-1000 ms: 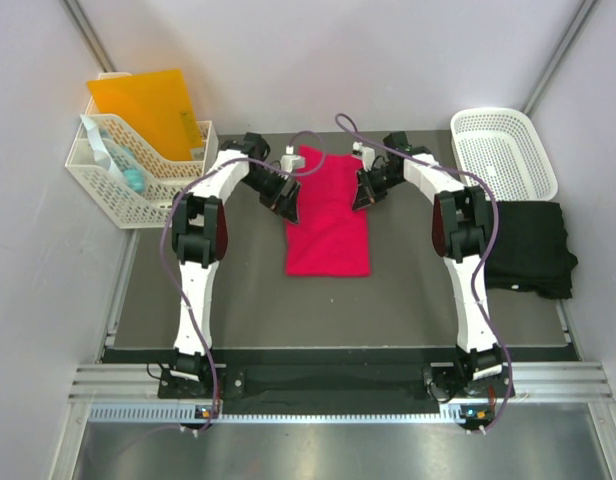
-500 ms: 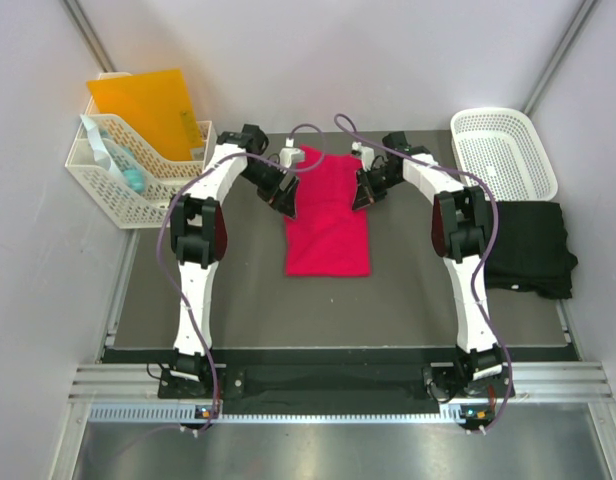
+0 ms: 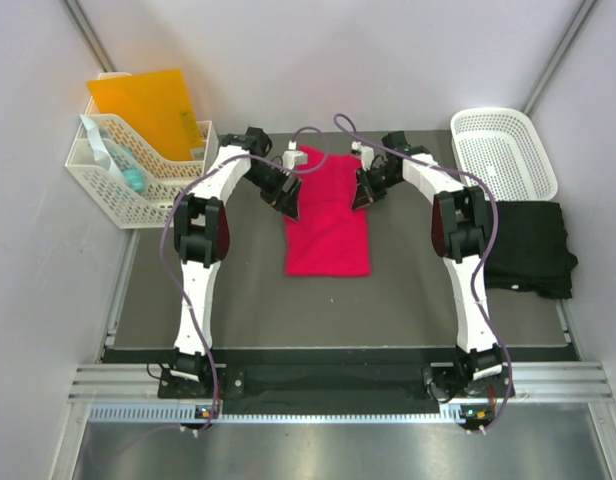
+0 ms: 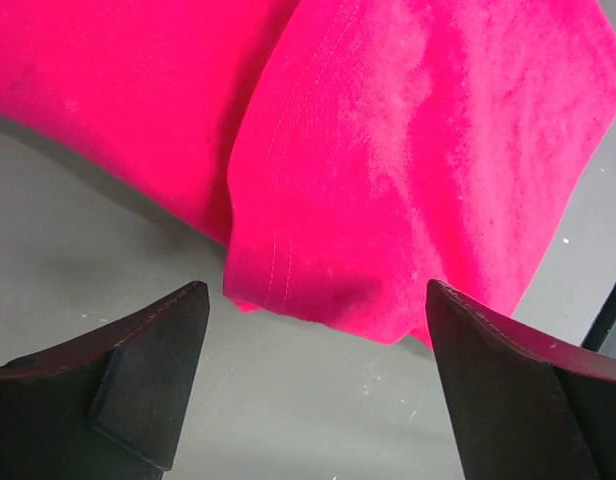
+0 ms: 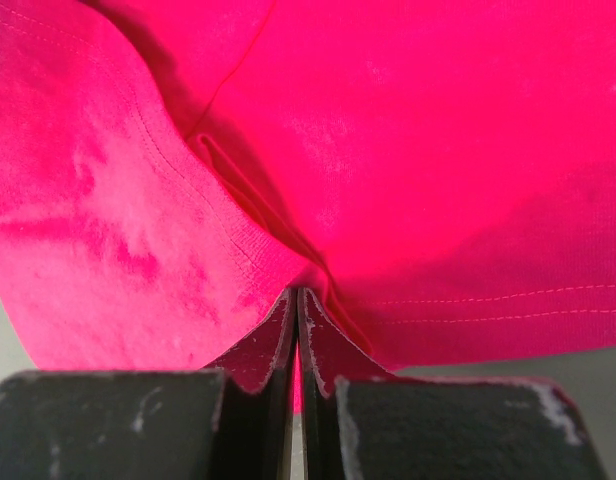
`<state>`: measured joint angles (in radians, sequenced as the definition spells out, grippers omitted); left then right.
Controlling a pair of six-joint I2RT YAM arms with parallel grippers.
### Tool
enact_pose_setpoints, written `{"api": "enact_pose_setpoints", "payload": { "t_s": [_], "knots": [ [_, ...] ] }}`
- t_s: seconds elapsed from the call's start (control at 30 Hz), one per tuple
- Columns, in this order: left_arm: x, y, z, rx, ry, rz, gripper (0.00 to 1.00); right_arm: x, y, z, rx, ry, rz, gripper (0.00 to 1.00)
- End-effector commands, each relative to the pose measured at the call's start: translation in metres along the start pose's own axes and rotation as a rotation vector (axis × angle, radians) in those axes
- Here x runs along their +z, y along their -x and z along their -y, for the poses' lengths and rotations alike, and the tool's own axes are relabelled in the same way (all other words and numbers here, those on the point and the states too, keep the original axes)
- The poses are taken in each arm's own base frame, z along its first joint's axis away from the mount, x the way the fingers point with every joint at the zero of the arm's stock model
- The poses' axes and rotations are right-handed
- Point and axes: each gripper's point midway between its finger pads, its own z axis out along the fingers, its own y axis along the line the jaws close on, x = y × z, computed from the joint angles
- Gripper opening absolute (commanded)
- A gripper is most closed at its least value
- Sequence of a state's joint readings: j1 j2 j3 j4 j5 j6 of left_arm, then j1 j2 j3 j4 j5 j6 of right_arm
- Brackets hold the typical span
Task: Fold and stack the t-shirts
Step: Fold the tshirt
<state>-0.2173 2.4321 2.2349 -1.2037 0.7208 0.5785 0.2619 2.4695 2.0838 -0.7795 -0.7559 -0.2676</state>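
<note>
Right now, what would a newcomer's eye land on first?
The bright red shirt, a long strip in the middle of the dark mat. The right tool is pinched shut on its far right edge; the left tool hangs open about midway along its left edge. A black shirt lies bunched at the mat's right edge.

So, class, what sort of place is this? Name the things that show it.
Probably a robotics lab test cell: a left arm and right arm bolted at the table edge, bare white walls boxing it in, and staged laundry, a red t-shirt and black t-shirt.
</note>
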Motion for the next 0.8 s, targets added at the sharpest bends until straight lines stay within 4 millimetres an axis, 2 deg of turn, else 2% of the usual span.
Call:
{"api": "enact_pose_setpoints", "payload": {
  "t_s": [0.0, 0.17, 0.27, 0.33, 0.4, 0.43, 0.53, 0.77],
  "knots": [
    [0.000, 0.018, -0.002, 0.035, 0.003, 0.058, 0.92, -0.004, 0.022, 0.002, -0.095, -0.077, 0.037, 0.00],
    [0.002, 0.020, -0.003, 0.030, 0.003, 0.063, 0.79, -0.003, 0.022, 0.004, -0.094, -0.081, 0.037, 0.00],
    [0.004, 0.021, -0.002, 0.030, -0.003, 0.068, 0.64, -0.002, 0.021, 0.005, -0.092, -0.082, 0.036, 0.00],
    [0.005, 0.022, -0.002, 0.032, -0.002, 0.068, 0.45, -0.002, 0.022, 0.005, -0.091, -0.082, 0.038, 0.00],
    [0.003, 0.023, -0.001, 0.037, 0.003, 0.070, 0.30, -0.002, 0.023, 0.005, -0.088, -0.083, 0.041, 0.00],
    [0.002, 0.023, -0.002, 0.041, 0.007, 0.070, 0.17, -0.002, 0.023, 0.005, -0.089, -0.083, 0.042, 0.00],
    [0.000, 0.025, -0.003, 0.050, 0.021, 0.074, 0.00, -0.002, 0.024, 0.005, -0.089, -0.085, 0.044, 0.00],
    [-0.007, 0.038, 0.000, 0.099, 0.029, 0.122, 0.00, -0.001, 0.023, 0.006, -0.086, -0.086, 0.040, 0.00]
  ]
}}
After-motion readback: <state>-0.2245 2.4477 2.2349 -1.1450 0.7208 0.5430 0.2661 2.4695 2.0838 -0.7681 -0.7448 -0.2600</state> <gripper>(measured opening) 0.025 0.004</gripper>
